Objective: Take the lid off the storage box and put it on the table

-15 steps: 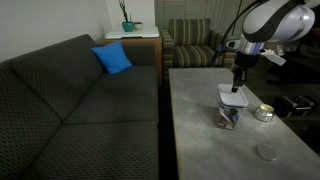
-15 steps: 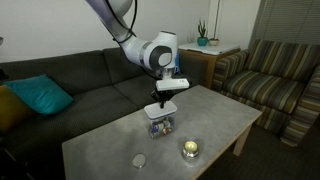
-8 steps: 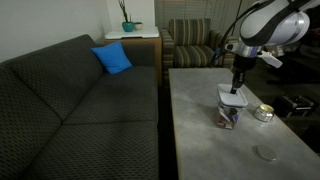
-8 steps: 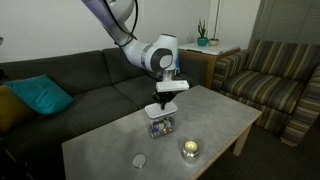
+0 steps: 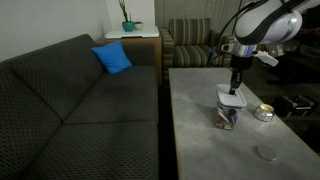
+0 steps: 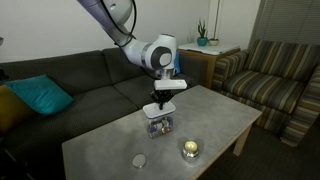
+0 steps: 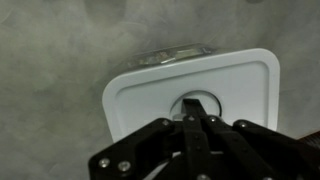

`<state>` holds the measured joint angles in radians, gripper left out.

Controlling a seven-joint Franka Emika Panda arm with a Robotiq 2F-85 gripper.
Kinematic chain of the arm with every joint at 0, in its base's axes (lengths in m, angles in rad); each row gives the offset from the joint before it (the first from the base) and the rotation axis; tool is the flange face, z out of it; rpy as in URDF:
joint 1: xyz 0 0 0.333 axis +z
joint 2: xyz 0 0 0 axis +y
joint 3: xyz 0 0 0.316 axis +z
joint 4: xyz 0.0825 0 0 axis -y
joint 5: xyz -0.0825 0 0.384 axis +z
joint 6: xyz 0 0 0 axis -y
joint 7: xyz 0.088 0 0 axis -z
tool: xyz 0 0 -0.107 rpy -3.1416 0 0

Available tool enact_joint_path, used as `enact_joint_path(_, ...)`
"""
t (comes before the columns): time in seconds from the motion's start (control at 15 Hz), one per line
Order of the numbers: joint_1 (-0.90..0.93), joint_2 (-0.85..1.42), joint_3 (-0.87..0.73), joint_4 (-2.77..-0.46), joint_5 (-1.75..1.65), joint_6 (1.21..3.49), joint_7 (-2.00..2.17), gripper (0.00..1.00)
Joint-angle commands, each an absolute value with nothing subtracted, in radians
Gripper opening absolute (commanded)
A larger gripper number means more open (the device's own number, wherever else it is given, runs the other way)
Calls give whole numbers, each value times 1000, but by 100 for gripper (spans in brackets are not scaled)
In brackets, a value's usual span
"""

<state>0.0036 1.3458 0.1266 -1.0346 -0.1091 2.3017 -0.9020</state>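
Lid: white lid (image 7: 140, 100) with rounded corners, lying flat right at the top of the box, under the arm.
Box: small clear box (image 5: 228, 117) with colourful things inside, standing on the table; in the wrist view a strip of its clear wall shows past the lid's far edge.
Pincer: pincer (image 7: 195, 112) points straight down, fingers pressed together on the darker middle of the lid.
Table: long grey stone-look table (image 5: 200, 140).
Nearby: a round shiny tin (image 5: 264, 113) just beside the box; a flat grey disc (image 5: 266, 153) further along, apart from both.
Around: a dark couch (image 5: 70, 110) with a blue cushion (image 5: 113, 58); a striped armchair (image 6: 270, 75).
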Motion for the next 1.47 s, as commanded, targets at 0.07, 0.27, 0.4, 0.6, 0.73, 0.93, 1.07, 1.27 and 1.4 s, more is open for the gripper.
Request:
enact_joint_path(0.07,13,1385,107,-983,-118,2229,-871,0)
enact_joint_path(0.27,6,1333,103,-1012,-118,2177,-876,29)
enact_joint_path(0.4,-17,1324,127,-1006,-104,2155,-921,37)
enact_joint_path(0.6,-40,1303,154,-1006,-89,2165,-972,59)
enact_joint_path(0.73,-52,1293,165,-1012,-79,2182,-988,73)
enact_joint_path(0.93,-56,1311,182,-996,-72,2201,-999,93)
enact_joint_path(1.07,-52,1326,192,-989,-72,2250,-996,100)
enact_joint_path(1.27,-27,1336,177,-984,-93,2297,-965,100)
enact_joint_path(1.4,-10,1341,164,-980,-105,2288,-955,100)
